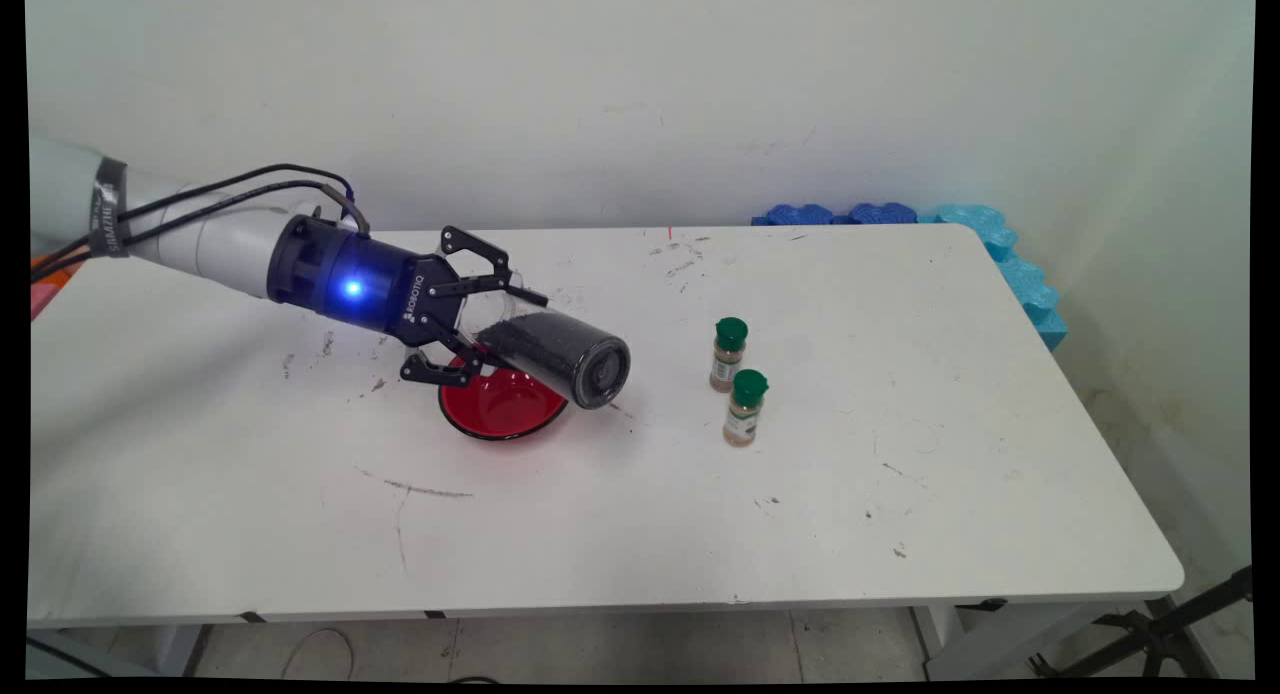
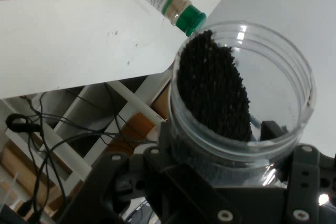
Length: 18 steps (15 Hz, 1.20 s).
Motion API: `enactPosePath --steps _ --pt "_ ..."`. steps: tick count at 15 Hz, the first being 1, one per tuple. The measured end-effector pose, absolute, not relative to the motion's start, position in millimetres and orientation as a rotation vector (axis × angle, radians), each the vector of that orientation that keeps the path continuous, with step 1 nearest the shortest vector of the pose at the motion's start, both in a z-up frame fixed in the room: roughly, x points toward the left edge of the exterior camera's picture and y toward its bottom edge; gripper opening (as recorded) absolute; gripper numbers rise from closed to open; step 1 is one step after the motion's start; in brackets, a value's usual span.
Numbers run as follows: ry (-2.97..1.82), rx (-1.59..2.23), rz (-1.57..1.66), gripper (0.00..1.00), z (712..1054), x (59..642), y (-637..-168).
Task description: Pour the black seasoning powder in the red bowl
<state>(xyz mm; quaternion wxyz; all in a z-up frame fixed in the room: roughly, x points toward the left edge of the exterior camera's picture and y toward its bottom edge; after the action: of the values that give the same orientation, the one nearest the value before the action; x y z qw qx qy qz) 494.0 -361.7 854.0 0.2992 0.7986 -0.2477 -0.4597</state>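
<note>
Black fingers (image 1: 470, 309) clamp one clear jar (image 1: 555, 349) of dark grains, seemingly over one red bowl (image 1: 500, 406); two spice bottles (image 1: 738, 379) nearby.

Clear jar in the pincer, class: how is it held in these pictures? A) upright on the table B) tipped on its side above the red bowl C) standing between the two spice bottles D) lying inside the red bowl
B: the pincer grips the clear jar of dark grains, tilted nearly level, off the table above the red bowl.

Jar (image 1: 560, 352) tilted above bowl (image 1: 500, 406) on tabletop (image 1: 600, 514), two shakers (image 1: 728, 354) (image 1: 745, 407) to its right, foam (image 1: 960, 236) behind.
</note>
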Motion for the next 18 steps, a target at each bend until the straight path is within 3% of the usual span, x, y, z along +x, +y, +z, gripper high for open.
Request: enactPosePath --steps 18 --pt "-0.526 2.151 -1.275 0.0 852.0 492.5 -360.1"
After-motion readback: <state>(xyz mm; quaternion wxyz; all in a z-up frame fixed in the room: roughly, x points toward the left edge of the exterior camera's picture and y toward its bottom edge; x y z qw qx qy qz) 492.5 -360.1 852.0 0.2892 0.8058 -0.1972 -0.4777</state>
